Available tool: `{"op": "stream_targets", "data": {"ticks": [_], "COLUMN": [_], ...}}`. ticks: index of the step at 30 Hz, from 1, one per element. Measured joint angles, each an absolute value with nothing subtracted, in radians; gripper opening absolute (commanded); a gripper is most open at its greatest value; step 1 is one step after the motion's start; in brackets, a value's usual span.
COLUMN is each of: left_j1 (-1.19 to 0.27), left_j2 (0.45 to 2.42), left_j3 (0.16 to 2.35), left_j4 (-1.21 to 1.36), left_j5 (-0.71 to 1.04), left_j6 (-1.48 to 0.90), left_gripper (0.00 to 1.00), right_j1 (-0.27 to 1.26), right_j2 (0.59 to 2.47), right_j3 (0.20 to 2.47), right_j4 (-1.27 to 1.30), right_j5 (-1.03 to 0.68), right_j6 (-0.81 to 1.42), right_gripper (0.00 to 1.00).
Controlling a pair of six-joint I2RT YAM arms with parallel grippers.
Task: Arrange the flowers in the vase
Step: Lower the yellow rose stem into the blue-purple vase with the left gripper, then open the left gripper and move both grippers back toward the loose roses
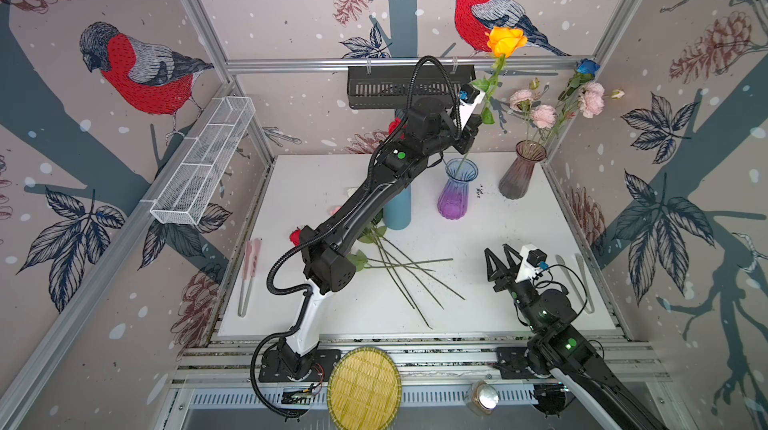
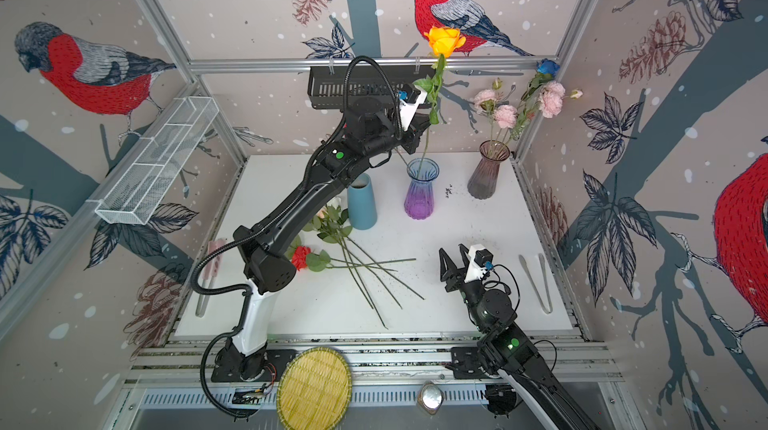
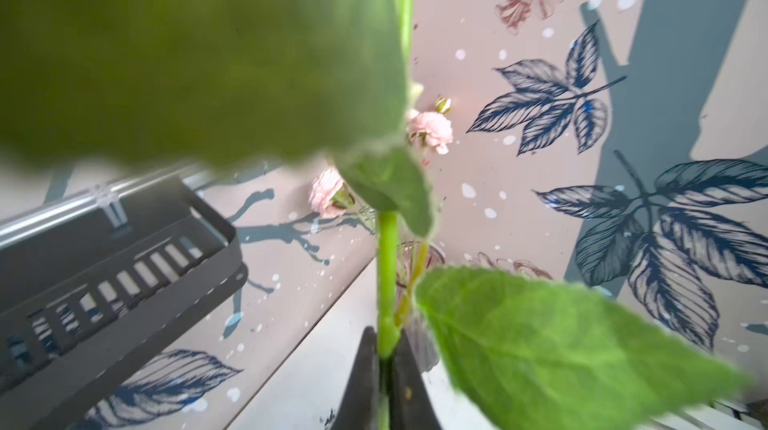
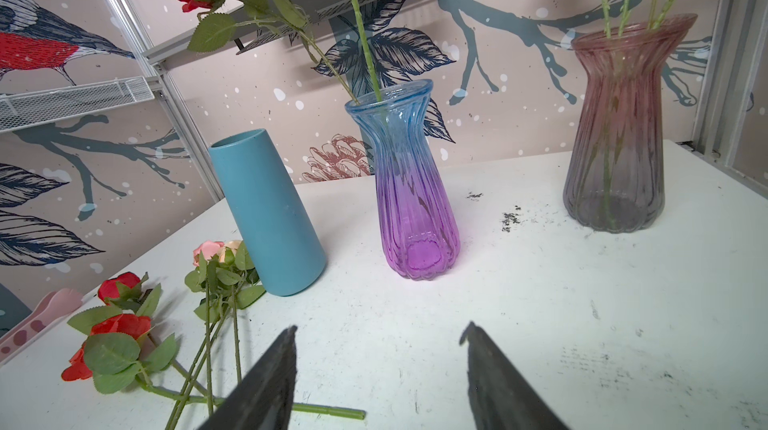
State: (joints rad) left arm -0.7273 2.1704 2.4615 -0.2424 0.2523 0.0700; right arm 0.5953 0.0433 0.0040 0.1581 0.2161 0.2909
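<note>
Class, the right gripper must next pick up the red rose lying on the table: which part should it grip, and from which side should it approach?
Probably the bare stem of the red rose, away from bloom and leaves, approached from above. The stem lies flat and thin, pointing toward the open right gripper; set the jaws across it, clear of where it crosses the other loose stems.
</note>
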Motion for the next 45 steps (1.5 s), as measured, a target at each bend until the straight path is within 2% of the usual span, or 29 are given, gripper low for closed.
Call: {"op": "stream_targets", "data": {"ticks": [6,8,9,11,13,22,28,31,36,45], "left_j1": [-0.703,-0.705,-0.705,-0.704,-0.704,-0.703,-0.704,-0.710,-0.752,-0.774], "left_j2": [2.203,2.207,2.209,2.212,2.215,2.186,2.095,1.990,1.713,1.156], "left_j3": [2.461,2.462,2.462,2.462,2.462,2.431,2.323,2.160,1.736,0.779], "left_j4": [-0.276,-0.278,-0.278,-0.281,-0.289,-0.310,-0.307,-0.248,-0.069,0.501], "left_j5": [0.265,0.279,0.288,0.288,0.292,0.288,0.287,0.290,0.274,0.123], "left_j6": [0.032,0.032,0.032,0.033,0.031,0.035,0.023,0.001,-0.027,-0.125], "left_gripper": [0.13,0.18,0.23,0.47,0.55,0.59,0.56,0.56,0.57,0.58], "right_j1": [0.595,0.595,0.595,0.595,0.595,0.595,0.595,0.595,0.595,0.596], "right_j2": [0.043,0.043,0.043,0.043,0.043,0.043,0.043,0.043,0.044,0.100], "right_j3": [0.004,0.004,0.004,0.004,0.004,0.004,0.004,0.004,0.004,0.004], "right_j4": [0.159,0.159,0.159,0.159,0.159,0.167,0.168,0.175,0.186,0.247], "right_j5": [0.216,0.216,0.216,0.216,0.216,0.217,0.217,0.217,0.217,0.182], "right_j6": [0.291,0.291,0.291,0.291,0.291,0.291,0.291,0.291,0.291,0.285], "right_gripper": [0.65,0.65,0.65,0.65,0.65,0.65,0.65,0.65,0.65,0.61]}}
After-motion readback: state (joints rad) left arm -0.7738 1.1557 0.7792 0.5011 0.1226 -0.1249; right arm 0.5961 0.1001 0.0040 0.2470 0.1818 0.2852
